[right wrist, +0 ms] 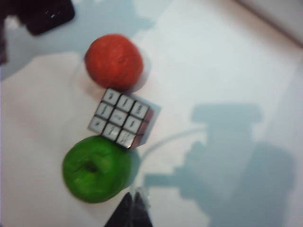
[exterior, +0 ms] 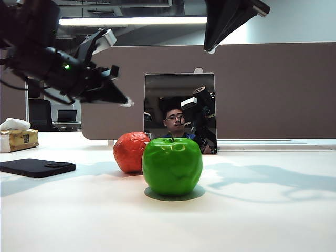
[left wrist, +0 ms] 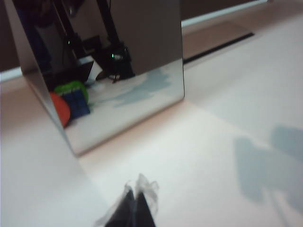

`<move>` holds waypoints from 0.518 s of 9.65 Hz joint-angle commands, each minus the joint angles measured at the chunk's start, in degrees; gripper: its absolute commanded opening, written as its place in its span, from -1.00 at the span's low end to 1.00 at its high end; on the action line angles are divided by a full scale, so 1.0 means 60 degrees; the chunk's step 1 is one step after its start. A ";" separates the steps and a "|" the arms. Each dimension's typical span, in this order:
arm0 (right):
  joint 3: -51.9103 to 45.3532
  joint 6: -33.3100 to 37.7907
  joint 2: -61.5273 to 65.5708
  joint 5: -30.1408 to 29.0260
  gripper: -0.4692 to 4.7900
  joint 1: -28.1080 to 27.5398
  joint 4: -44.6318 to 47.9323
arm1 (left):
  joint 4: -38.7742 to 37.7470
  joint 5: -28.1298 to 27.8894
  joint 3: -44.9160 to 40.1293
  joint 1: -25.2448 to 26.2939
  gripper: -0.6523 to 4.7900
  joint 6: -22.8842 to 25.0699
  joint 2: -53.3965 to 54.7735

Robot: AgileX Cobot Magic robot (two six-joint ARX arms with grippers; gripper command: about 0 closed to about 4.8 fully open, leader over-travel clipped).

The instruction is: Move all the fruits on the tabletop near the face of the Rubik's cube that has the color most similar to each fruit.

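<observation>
Outside first: you see the green apple (exterior: pixel 172 166) standing at the front of the white tabletop (exterior: pixel 262 210), with the orange-red ball (exterior: pixel 130 152) just behind it on its left, the two overlapping from this angle. A mirror (exterior: pixel 180 100) stands upright behind them. Wide bare surface lies to the right and in front. At the left edge lie a black phone (exterior: pixel 37 167) and a tissue box (exterior: pixel 17 138). The left gripper (exterior: pixel 126 101) hangs high on the left, tips drawn together. The right gripper (exterior: pixel 211 50) hangs above the mirror; you cannot tell its state here.

Through the left wrist, the left gripper (left wrist: pixel 135 201) shows its fingertips pressed together, holding nothing, above bare table in front of the mirror (left wrist: pixel 132 94).

Through the right wrist, the Rubik's cube (right wrist: pixel 123 118) sits between the two fruits, white face up, touching or nearly touching both. The right gripper (right wrist: pixel 132 208) hovers beside the apple (right wrist: pixel 97 169), tips together, empty. Open table spreads away from the cube on the far side from the phone (right wrist: pixel 47 16).
</observation>
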 commanded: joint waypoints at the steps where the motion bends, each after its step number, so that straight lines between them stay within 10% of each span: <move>1: 0.0011 0.0040 -0.0120 -0.0605 -0.82 0.0033 -0.0270 | -0.0499 0.0619 0.1632 -0.0015 -0.78 -0.0226 0.1355; 5: 0.0011 0.0033 -0.0120 -0.0885 -0.82 0.0186 -0.0357 | -0.0772 0.1468 0.2076 -0.0015 -0.78 -0.0255 0.1960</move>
